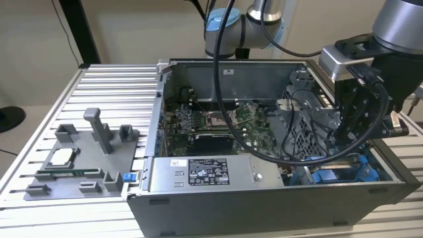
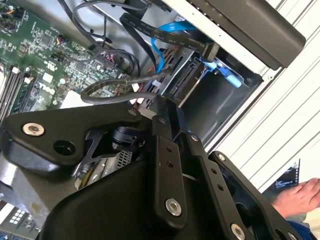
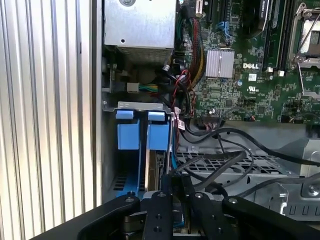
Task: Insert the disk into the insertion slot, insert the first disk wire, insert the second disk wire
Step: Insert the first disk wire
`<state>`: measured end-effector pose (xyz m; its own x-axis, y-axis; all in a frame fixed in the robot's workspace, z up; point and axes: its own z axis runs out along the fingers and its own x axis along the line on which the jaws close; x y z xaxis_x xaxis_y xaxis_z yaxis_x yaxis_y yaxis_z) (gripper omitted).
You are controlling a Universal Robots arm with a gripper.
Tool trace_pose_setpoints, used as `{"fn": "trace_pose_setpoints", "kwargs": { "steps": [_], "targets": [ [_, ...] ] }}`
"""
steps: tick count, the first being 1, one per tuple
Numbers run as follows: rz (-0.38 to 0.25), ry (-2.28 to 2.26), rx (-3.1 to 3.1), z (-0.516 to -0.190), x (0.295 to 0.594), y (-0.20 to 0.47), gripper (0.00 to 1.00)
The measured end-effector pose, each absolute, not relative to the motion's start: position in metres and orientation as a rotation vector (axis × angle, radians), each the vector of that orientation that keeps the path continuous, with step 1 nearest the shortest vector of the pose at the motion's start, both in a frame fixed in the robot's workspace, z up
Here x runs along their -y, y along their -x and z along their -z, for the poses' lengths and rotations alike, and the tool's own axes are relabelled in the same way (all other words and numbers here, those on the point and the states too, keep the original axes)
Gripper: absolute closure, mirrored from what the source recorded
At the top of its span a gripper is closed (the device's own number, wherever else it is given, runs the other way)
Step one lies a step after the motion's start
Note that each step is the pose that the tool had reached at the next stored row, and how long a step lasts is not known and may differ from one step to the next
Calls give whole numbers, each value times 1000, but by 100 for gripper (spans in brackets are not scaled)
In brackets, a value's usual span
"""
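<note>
Disk (image 3: 152, 170) looks seated edge-on in the insertion slot (image 3: 134, 106), btw its blue rails. In the exterior view that bay is at lower right of the frame, inside the PC case (image 1: 264, 208). My end effector (image 3: 177, 189) is right by it among black cables (image 3: 220, 159); it's closed. PSU box (image 1: 198, 173) is lower centre, fixture tray (image 1: 79, 166) on the bench (image 1: 112, 84) at left.

We see a table (image 1: 112, 84) of ribbed silver aluminium slats (its grooves run across the exterior view). Two things rest directly on it: an open computer case (image 1: 264, 208) toward the exterior view's right, and just beside that, on the exterior view's left, a grey plastic fixture tray (image 1: 66, 188) with upright posts.
</note>
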<state>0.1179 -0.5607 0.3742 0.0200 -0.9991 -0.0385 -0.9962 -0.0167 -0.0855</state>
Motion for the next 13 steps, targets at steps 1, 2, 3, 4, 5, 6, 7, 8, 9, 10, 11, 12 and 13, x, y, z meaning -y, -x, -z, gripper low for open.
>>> {"fn": "trace_pose_setpoints", "kwargs": {
  "steps": [1,2,3,4,5,6,7,8,9,10,11,12,13],
  "targets": [
    [48,2178,-2138,-373,562,-119,100],
    [45,2176,-2137,-371,563,-120,100],
    [42,2175,-2136,-370,565,-121,100],
    [39,2173,-2135,-369,566,-122,100],
    [36,2172,-2133,-368,568,-123,100],
    [32,2170,-2132,-367,569,-124,100],
    [29,2168,-2130,-366,570,-126,100],
    [24,2166,-2128,-365,571,-127,100],
    [20,2163,-2126,-364,573,-129,100],
    [14,2160,-2124,-364,573,-130,100],
    [7,2157,-2121,-363,574,-131,100],
    [-1,2153,-2117,-363,574,-132,100],
    [-11,2147,-2113,-362,575,-132,100]
  ]
}}
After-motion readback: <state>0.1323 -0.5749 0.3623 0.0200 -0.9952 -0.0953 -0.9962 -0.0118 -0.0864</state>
